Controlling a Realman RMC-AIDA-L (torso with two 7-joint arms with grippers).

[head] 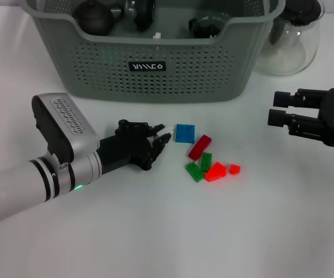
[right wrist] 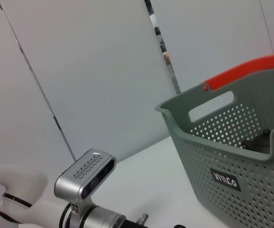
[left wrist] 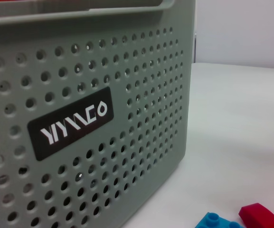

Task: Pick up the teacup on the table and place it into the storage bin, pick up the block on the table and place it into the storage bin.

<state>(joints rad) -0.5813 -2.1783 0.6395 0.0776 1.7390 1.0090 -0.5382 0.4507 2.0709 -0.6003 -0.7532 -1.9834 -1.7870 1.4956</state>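
Perforated grey-green storage bin (head: 155, 75) (black label (head: 147, 66)); blue block (head: 184, 133).

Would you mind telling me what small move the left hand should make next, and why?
Probably close the left hand on the white block between its fingers. The hand lies low on the table, fingers apart, tips on either side of that block, with the storage bin right behind. The right hand waits aside.

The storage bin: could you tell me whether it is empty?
Not empty: the storage bin holds dark teaware pieces, including a teapot.
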